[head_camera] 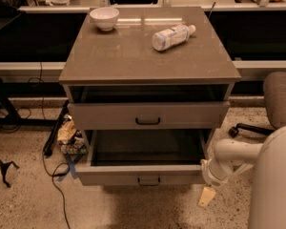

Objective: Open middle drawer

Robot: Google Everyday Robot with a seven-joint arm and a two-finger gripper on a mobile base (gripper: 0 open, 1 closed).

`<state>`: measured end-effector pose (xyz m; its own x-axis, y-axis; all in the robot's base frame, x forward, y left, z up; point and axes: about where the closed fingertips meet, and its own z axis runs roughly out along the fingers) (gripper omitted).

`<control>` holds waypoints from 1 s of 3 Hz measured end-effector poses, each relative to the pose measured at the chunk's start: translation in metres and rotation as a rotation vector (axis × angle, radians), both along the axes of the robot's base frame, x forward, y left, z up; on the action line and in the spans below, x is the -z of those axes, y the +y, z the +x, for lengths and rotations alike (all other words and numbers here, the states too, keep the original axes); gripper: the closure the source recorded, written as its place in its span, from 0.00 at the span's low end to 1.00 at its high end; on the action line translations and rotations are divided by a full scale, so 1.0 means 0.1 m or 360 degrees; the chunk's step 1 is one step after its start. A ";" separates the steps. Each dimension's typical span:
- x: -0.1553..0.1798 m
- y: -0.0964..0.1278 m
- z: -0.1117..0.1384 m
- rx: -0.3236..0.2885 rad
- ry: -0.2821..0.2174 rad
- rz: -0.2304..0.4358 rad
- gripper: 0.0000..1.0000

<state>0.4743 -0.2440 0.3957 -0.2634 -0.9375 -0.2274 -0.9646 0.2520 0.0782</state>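
Pincer (pixel 206 196) beside right corner of middle drawer (pixel 109 174)

The end effector (pixel 206 196) hangs by the right front corner of the open middle drawer (pixel 143 174).

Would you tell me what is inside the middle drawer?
The middle drawer is pulled out; the visible floor looks dark, and nothing shows on it. Its back lies hidden under the upper drawer. The pincer hangs just outside the middle drawer's right front corner.
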 end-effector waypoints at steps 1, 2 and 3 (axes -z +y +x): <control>-0.05 0.00 0.00 0.0000 0.0000 0.0000 0.41; -0.07 0.00 0.00 0.0000 0.0000 0.0000 0.65; -0.08 0.00 0.00 0.0000 0.0000 0.0000 0.88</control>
<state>0.4744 -0.2440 0.4040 -0.2635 -0.9375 -0.2274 -0.9645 0.2521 0.0782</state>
